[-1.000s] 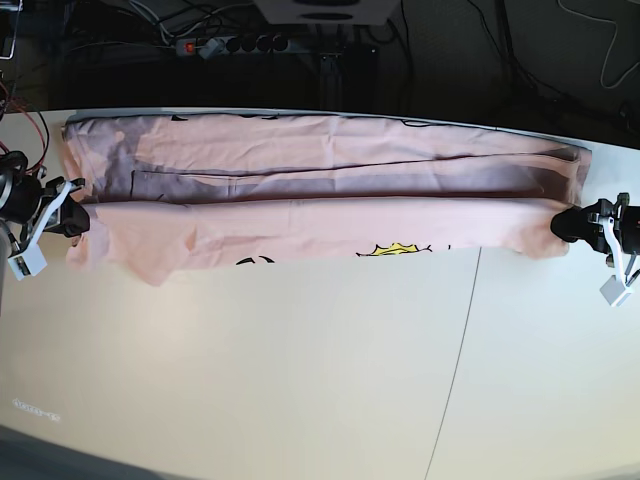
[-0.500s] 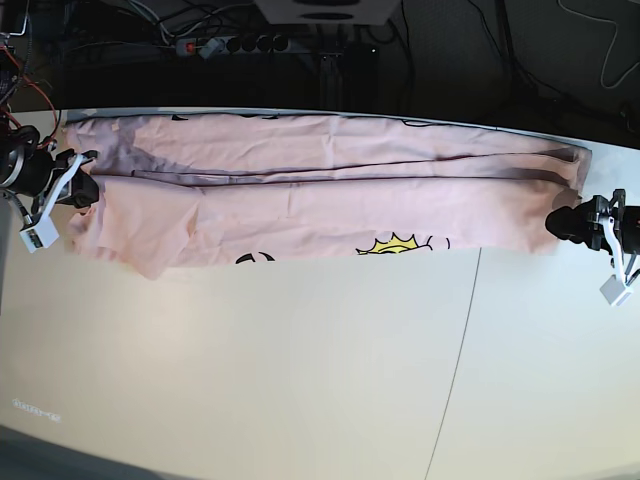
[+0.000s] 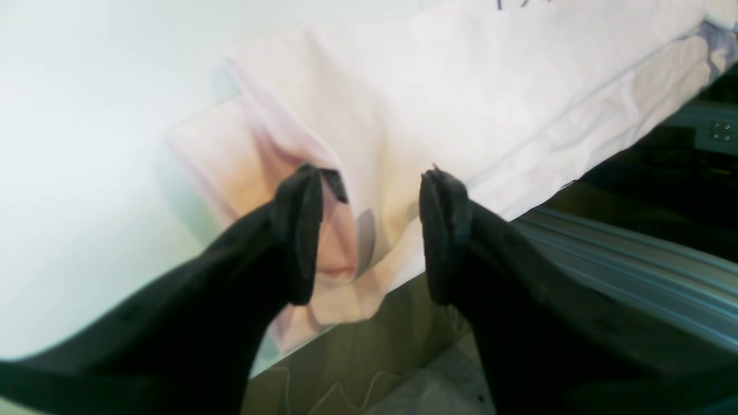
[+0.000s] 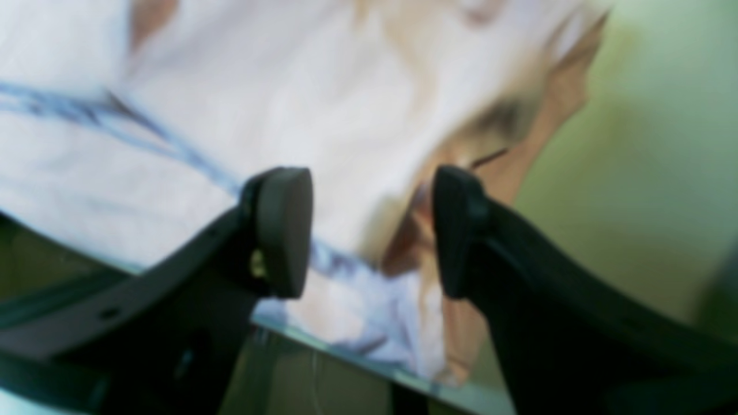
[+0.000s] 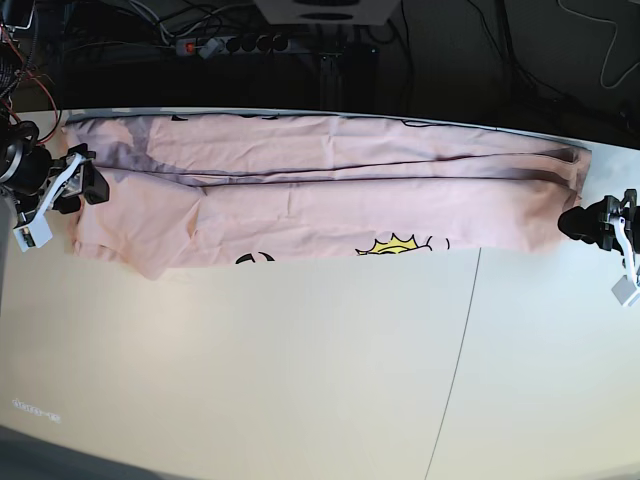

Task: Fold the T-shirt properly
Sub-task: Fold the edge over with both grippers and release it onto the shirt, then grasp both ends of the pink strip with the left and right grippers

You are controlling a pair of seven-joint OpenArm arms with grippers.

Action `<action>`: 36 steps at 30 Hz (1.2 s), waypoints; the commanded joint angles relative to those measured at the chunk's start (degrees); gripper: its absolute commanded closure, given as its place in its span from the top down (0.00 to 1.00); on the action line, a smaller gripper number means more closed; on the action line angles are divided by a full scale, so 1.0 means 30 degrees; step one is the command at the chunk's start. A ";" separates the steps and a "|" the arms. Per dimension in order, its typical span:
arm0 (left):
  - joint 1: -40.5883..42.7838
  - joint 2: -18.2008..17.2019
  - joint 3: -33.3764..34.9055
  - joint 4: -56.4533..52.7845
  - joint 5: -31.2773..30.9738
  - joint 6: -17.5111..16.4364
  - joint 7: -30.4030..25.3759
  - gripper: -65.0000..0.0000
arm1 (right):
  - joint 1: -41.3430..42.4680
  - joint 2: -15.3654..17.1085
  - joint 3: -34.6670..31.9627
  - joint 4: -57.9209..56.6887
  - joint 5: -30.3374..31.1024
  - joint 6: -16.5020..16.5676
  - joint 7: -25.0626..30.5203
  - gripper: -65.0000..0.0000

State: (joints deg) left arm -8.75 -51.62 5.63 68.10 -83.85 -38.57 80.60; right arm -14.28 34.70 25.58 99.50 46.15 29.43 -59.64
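Soft and limp along the tabletop's [image 5: 300, 380] far edge, the T-shirt [image 5: 320, 200] wanted gripping at its ends, where both arms' fingers [image 3: 300, 230] [image 4: 282, 230] stood apart, empty.

pink T-shirt [image 5: 320, 205], folded lengthwise, lying flat

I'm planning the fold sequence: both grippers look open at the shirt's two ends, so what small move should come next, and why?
Probably back both arms off the ends. The left gripper and right gripper stand open with no cloth pinched, and the T-shirt lies as a long band on the table, its near panel folded over. The next fold needs a fresh grasp.
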 commanded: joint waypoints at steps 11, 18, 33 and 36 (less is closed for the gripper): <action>-0.0233 -0.0583 -0.3628 0.0197 -0.0382 -0.0478 -0.0199 0.19 | 0.0189 -0.0342 0.0714 0.0903 0.0189 0.1698 0.1027 0.00; 0.1501 -0.0583 -0.3344 0.0197 -0.0382 -0.0478 -0.0199 0.71 | 0.0197 -0.1144 -0.0379 0.0058 0.0204 0.1690 0.1100 0.16; 0.2149 -0.0583 -0.3461 0.0211 -0.0382 -0.0478 -0.0199 0.71 | 0.0204 -0.2178 -0.4896 -0.0415 -0.3410 0.1690 0.3395 0.00; 0.1909 -0.0590 -0.3985 0.0568 -0.0382 -0.0478 -0.0199 0.68 | 0.0197 -0.2273 -0.4947 -0.0423 -0.3563 0.1690 0.3395 0.00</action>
State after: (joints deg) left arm -1.98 -51.62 -5.63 68.90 -83.79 -38.59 80.55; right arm -14.13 27.14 10.37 97.49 35.11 29.45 -50.57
